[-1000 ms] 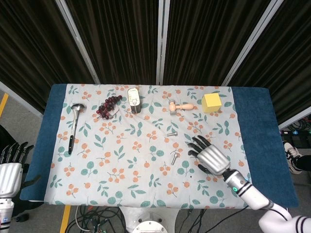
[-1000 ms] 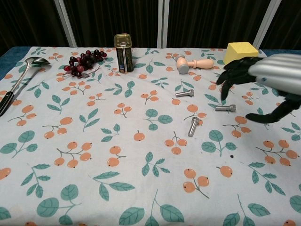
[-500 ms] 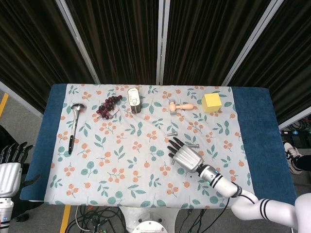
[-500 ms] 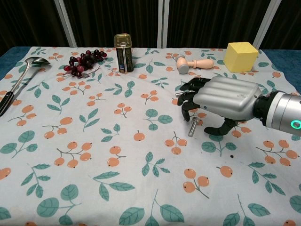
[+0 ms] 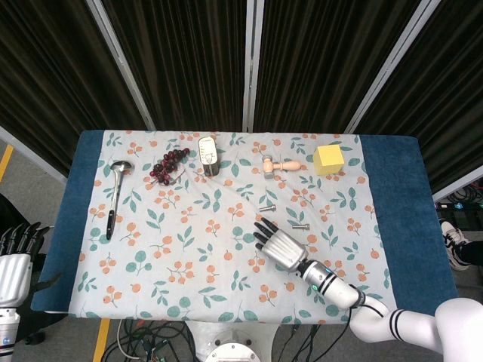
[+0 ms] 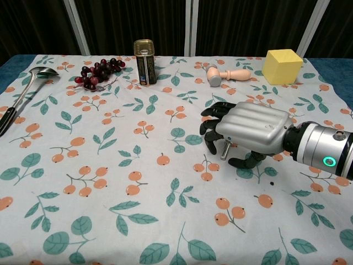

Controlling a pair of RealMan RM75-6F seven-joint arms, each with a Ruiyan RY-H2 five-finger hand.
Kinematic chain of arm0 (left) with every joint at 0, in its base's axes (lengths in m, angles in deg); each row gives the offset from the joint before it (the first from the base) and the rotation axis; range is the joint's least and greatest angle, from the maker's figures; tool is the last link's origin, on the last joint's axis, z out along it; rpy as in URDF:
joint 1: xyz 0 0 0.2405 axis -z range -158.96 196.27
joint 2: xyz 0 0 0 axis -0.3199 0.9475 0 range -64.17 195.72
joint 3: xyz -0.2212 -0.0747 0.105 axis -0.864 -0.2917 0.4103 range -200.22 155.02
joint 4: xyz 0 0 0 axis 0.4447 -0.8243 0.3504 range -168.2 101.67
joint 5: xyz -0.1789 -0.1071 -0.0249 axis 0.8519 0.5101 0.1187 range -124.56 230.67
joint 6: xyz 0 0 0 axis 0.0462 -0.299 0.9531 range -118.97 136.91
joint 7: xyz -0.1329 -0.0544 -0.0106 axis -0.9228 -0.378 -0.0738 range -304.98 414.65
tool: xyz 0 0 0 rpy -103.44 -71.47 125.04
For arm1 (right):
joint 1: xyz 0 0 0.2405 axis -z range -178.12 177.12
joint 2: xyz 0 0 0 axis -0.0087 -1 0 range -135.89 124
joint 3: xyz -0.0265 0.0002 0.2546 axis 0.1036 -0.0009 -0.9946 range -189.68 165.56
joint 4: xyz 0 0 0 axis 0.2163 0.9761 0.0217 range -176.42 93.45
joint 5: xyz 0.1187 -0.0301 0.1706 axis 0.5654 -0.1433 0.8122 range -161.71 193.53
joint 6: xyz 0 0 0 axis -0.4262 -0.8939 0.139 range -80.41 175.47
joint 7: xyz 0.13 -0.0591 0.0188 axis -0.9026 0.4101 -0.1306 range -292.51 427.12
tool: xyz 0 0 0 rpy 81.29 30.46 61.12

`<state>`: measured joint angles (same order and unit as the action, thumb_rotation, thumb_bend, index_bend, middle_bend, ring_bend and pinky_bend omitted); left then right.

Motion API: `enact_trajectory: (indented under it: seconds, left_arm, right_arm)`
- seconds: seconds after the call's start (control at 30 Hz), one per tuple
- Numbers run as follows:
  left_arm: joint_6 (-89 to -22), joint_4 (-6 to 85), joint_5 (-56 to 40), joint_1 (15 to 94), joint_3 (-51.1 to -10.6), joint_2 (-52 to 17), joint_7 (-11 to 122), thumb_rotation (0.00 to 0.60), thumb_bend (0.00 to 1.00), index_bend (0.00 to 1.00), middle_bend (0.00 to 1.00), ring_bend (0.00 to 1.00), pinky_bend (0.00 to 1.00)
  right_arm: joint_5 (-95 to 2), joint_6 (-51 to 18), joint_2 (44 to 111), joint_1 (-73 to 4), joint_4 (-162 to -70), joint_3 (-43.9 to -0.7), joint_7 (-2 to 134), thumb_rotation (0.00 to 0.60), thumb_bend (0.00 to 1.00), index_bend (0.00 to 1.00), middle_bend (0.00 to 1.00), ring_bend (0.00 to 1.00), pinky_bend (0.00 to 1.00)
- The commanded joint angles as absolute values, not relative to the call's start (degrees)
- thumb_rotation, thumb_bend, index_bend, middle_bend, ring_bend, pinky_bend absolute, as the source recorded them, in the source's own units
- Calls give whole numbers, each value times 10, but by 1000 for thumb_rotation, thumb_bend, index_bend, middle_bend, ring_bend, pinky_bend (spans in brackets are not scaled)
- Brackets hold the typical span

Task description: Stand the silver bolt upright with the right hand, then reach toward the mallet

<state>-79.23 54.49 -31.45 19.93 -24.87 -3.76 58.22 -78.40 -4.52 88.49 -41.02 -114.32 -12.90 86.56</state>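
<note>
Chest view showed the right hand [image 6: 251, 128] low over the table, fingers curled down around the silver bolt [image 6: 224, 150]. The bolt lay on its side under the palm, and only its lower end peeked out. I could not tell if the fingers really had hold of it or only sat over it.

The bolt is round and smooth, so I think it could roll away or slip when the fingers squeeze. If it were let go tilted, it would likely tip over again. Two more bolts lay close by, one behind the hand [image 5: 300, 225] and one further up [image 5: 267, 207], and the hand could bump them.

The left hand [image 5: 13, 268] hung off the near left corner with its fingers apart, holding nothing.

The flowery tablecloth [image 6: 99, 182] had small wrinkles. Further back lay the mallet [image 6: 226, 74], a tin can [image 6: 144, 54], grapes [image 6: 99, 72], a ladle [image 6: 25, 88] and a yellow block [image 6: 282, 66]. Dark curtains [image 5: 189, 60] hung behind.
</note>
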Motion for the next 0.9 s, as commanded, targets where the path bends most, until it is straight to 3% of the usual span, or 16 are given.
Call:
enact_trajectory:
  seconds: [0.03, 0.6, 0.9]
  left_arm:
    - [-792, 544, -315, 199, -249, -38, 580, 600, 0, 156, 78, 1, 0]
    - [-795, 540, -317, 197, -248, -39, 575, 600, 0, 156, 78, 1, 0]
    - [-795, 539, -317, 197, -249, -39, 575, 600, 0, 156, 78, 1, 0]
  right_arm:
    - [-782, -49, 886, -410, -1141, -128, 864, 600, 281, 448, 208, 0, 0]
    - [-774, -66, 888, -410, -1143, -122, 864, 600, 367, 540, 248, 0, 0]
    - [-752, -76, 870, -407, -1190, -135, 823, 600, 377, 544, 249, 0, 0]
